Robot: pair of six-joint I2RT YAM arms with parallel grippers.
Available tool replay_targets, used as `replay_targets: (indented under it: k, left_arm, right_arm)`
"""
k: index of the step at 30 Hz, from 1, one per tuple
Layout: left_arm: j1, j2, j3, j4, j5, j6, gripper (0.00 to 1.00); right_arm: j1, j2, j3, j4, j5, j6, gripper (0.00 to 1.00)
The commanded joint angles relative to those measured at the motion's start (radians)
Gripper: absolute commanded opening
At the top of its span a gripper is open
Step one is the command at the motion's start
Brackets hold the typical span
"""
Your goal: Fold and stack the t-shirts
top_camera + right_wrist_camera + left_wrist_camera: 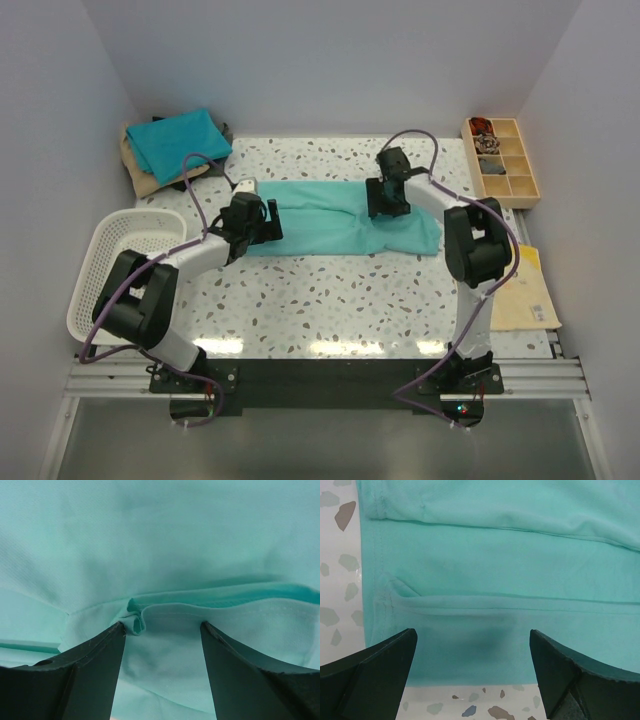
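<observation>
Speckled terrazzo covers the bench, boxed in by plain white walls. A light sea-green t-shirt lies across its middle, folded lengthwise into a long band running left to right. The left arm reaches forward from its base with the elbow bent and the forearm angled inward, so that the left end effector sits over the band's left end. Its wrist view shows the jaws fully released and spread wide above the hemmed edge, gripping nothing. The right arm rises over a high elbow and bends back down onto the right part of the shirt. The right end effector points downward there, its jaws standing apart with cloth lying flat between them and a small pucker against one finger; nothing looks pinched. At the far left corner a folded teal-blue t-shirt rests on a tan t-shirt. A white mesh basket sits at the left edge, a wooden compartment tray stands far right, and yellow and tan sheets lie near right.
</observation>
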Motion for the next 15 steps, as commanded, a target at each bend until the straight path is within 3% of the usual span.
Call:
replay_targets:
  k: [1, 7, 13, 15]
  left_arm:
    - [-0.001, -0.013, 0.024, 0.028, -0.001, 0.015, 1.0]
    - [-0.001, -0.012, 0.024, 0.028, -0.007, 0.013, 1.0]
    - [-0.001, -0.004, 0.029, 0.037, 0.008, 0.01, 1.0]
    - [-0.001, 0.002, 0.029, 0.039, 0.009, 0.01, 1.0]
  right_arm:
    - [0.012, 0.02, 0.083, 0.018, -0.04, 0.01, 0.66]
    - [0.018, 0.041, 0.135, 0.02, -0.105, 0.004, 0.66]
    - [0.023, 0.055, 0.168, 0.036, -0.298, -0.035, 0.68]
    - [0.023, 0.041, 0.162, 0.022, -0.272, -0.035, 0.67]
